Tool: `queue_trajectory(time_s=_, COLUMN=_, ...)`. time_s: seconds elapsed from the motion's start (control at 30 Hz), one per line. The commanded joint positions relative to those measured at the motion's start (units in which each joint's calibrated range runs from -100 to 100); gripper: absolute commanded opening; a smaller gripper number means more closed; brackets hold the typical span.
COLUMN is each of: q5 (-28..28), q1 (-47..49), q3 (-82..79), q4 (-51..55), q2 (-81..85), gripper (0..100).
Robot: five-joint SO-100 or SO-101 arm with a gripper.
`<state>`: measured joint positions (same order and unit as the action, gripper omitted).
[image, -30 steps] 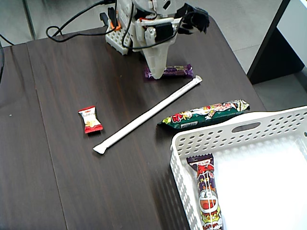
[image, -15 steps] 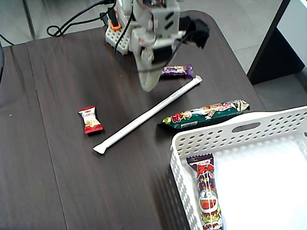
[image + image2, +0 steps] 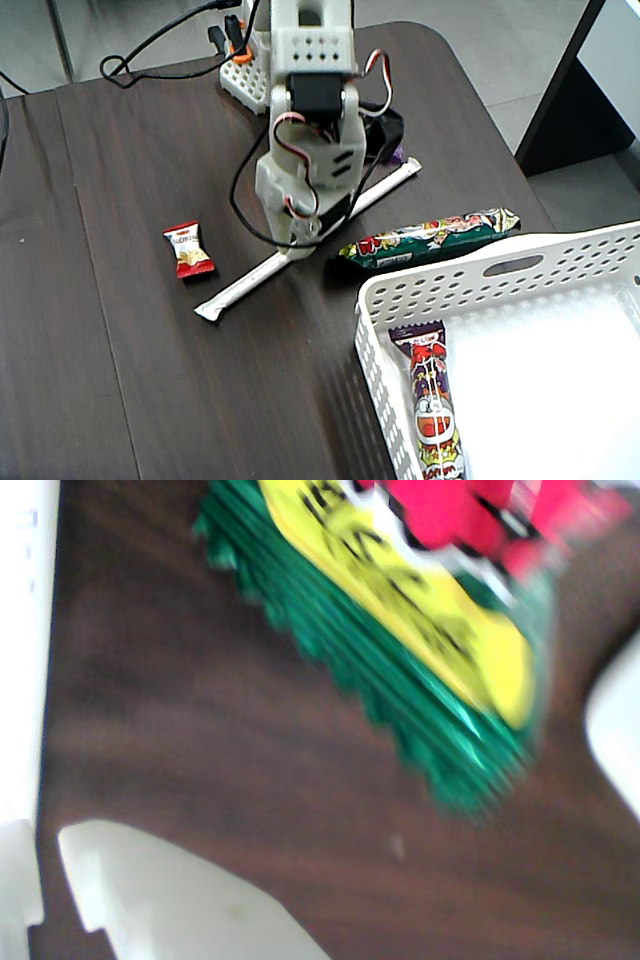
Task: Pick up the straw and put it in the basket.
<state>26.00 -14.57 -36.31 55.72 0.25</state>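
Straw [image 3: 250,283] middle hidden behind the arm; blurred green snack bar [image 3: 400,650] cut off at top.

Nothing here reads clearly. The green snack bar [image 3: 428,239] and the purple bar [image 3: 432,410] in the basket [image 3: 520,266] carry print, too small and blurred to make out.

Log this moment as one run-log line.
phase: reaching | gripper: low over straw middle, jaw state unclear | straw: flat on table, not lifted | basket: holds one snack bar, no straw
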Motion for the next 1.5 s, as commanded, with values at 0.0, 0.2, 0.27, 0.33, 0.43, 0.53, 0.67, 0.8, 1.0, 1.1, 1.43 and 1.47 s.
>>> queue_trajectory(time_s=0.0, q5=1.94, q1=-0.79, q3=4.52, q4=-5.28, q2=-3.16, gripper=2)
queue_trajectory(time_s=0.2, q5=1.67, q1=-0.79, q3=4.61, q4=-5.36, q2=-4.75, gripper=8)
queue_trajectory(time_s=0.27, q5=0.53, q1=-0.64, q3=5.16, q4=-3.57, q2=-4.58, gripper=14)
queue_trajectory(time_s=0.33, q5=0.37, q1=-0.13, q3=8.62, q4=0.28, q2=-3.75, gripper=16)
queue_trajectory(time_s=0.43, q5=0.32, q1=-0.13, q3=13.90, q4=5.83, q2=-2.25, gripper=16)
queue_trajectory(time_s=0.53, q5=0.32, q1=-0.71, q3=16.73, q4=10.53, q2=-2.00, gripper=16)
queue_trajectory(time_s=0.67, q5=0.32, q1=-2.18, q3=18.09, q4=12.92, q2=-2.00, gripper=16)
queue_trajectory(time_s=0.8, q5=0.48, q1=-4.83, q3=17.09, q4=12.92, q2=-2.83, gripper=16)
queue_trajectory(time_s=1.0, q5=0.79, q1=-7.84, q3=13.90, q4=12.92, q2=-2.75, gripper=16)
queue_trajectory(time_s=1.1, q5=0.79, q1=-7.84, q3=12.17, q4=12.15, q2=-2.83, gripper=16)
queue_trajectory(time_s=1.43, q5=0.74, q1=-8.80, q3=1.52, q4=-5.70, q2=-6.50, gripper=16)
queue_trajectory(time_s=1.47, q5=0.79, q1=-8.80, q3=1.61, q4=-6.22, q2=-7.25, gripper=16)
